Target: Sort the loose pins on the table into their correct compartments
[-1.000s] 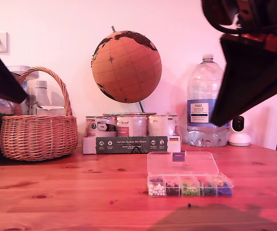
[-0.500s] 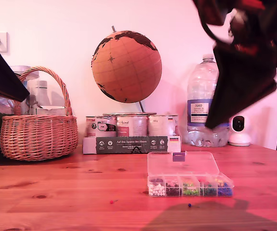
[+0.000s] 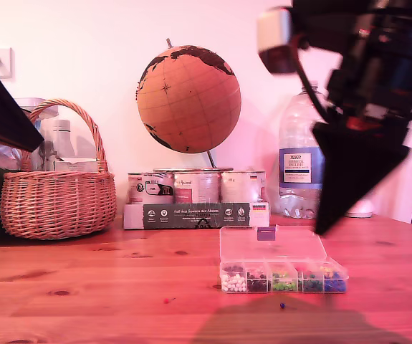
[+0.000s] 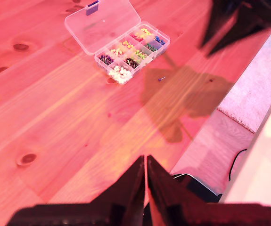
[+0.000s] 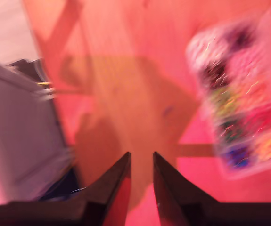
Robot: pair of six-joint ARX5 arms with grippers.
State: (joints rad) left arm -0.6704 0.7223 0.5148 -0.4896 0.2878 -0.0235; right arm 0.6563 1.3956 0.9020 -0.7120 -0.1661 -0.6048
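You are at the approach step: my second gripper (image 5: 141, 165), jaws slightly parted and empty, hangs high over the blue-headed pin (image 3: 281, 305) lying on the table (image 3: 84, 287) just before the pin box (image 3: 283, 276), so descend next; my first gripper (image 4: 146, 165), pinched together and empty, waits farther off.

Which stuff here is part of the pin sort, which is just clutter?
Job: red-headed pin, blue-headed pin, open pin box, table.
Clutter: globe, wicker basket, tins, water bottle, white camera.
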